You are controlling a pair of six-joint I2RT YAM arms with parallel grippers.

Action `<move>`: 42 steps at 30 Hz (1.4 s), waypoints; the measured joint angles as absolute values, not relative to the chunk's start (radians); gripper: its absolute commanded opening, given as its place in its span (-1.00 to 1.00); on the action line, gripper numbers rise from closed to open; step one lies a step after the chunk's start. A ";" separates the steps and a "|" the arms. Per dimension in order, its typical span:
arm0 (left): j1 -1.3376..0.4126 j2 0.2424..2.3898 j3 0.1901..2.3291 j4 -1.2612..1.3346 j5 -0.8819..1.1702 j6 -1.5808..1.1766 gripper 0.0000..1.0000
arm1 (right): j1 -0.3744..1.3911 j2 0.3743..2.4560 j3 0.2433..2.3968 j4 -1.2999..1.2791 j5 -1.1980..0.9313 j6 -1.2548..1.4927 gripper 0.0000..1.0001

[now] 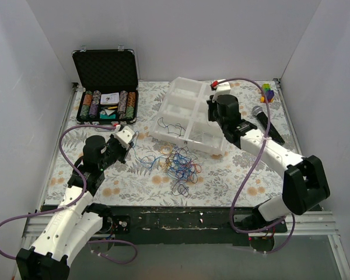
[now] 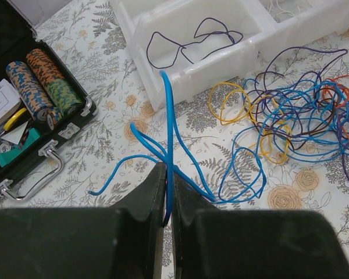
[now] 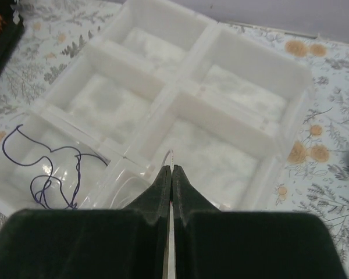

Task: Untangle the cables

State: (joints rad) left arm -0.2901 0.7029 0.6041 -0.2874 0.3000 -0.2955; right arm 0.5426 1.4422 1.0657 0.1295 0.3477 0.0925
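Note:
The cables (image 1: 179,163) lie as a tangle of blue, yellow, orange and dark loops on the flowered table, in front of the white compartment tray (image 1: 181,83). My left gripper (image 1: 130,137) is left of the tangle. In the left wrist view it (image 2: 169,168) is shut on a blue cable (image 2: 170,116) that rises between the jaws and also trails to the tangle (image 2: 296,116). A dark purple cable (image 2: 192,38) lies in a tray compartment. My right gripper (image 3: 171,170) hangs over the tray, shut on a thin white cable (image 3: 170,154) whose tip pokes out.
An open black case of poker chips (image 1: 107,87) stands at the back left. A microphone (image 1: 267,122) and coloured blocks (image 1: 268,92) lie at the back right, beside the right arm. The tray's near wall (image 2: 198,72) is just beyond the held blue cable.

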 measured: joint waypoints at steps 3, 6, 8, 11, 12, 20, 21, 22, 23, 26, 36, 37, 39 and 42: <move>-0.290 0.703 0.609 -0.294 0.302 -0.296 -1.00 | 0.543 1.483 1.048 0.128 0.311 0.118 -0.97; -0.290 0.703 0.623 -0.295 0.306 -0.300 -1.00 | 0.543 1.509 1.039 0.130 0.282 0.141 -0.97; -0.290 0.703 0.637 -0.298 0.310 -0.304 -1.00 | 0.543 1.529 1.039 0.133 0.265 0.155 -0.97; -0.290 0.703 0.672 -0.311 0.323 -0.310 -1.00 | 0.543 1.572 1.039 0.136 0.242 0.170 -0.97; -0.290 0.704 0.685 -0.315 0.327 -0.312 -1.00 | 0.543 1.585 1.039 0.136 0.237 0.174 -0.97; -0.290 0.717 0.789 -0.329 0.376 -0.339 -1.00 | 0.546 1.670 0.984 0.135 0.198 0.196 -0.97; -0.290 0.720 0.800 -0.331 0.384 -0.344 -1.00 | 0.548 1.670 0.976 0.132 0.198 0.197 -0.97; -0.290 0.723 0.809 -0.332 0.391 -0.348 -1.00 | 0.550 1.670 0.966 0.131 0.197 0.199 -0.95; -0.290 0.727 0.818 -0.334 0.398 -0.353 -1.00 | 0.551 1.670 0.961 0.126 0.197 0.200 -0.78; -0.290 0.741 0.843 -0.337 0.418 -0.366 -1.00 | 0.552 1.667 0.958 0.121 0.195 0.203 -0.25; -0.290 0.770 0.897 -0.336 0.457 -0.383 -1.00 | 0.557 1.481 1.037 0.064 0.158 0.160 0.65; -0.290 0.773 0.910 -0.336 0.460 -0.384 -1.00 | 0.557 1.451 1.038 0.070 0.143 0.153 0.70; -0.290 0.778 0.937 -0.336 0.467 -0.386 -1.00 | 0.556 1.376 1.037 0.083 0.076 0.133 0.73; -0.290 0.787 0.982 -0.336 0.481 -0.390 -1.00 | 0.558 1.280 1.038 0.117 -0.081 0.106 0.76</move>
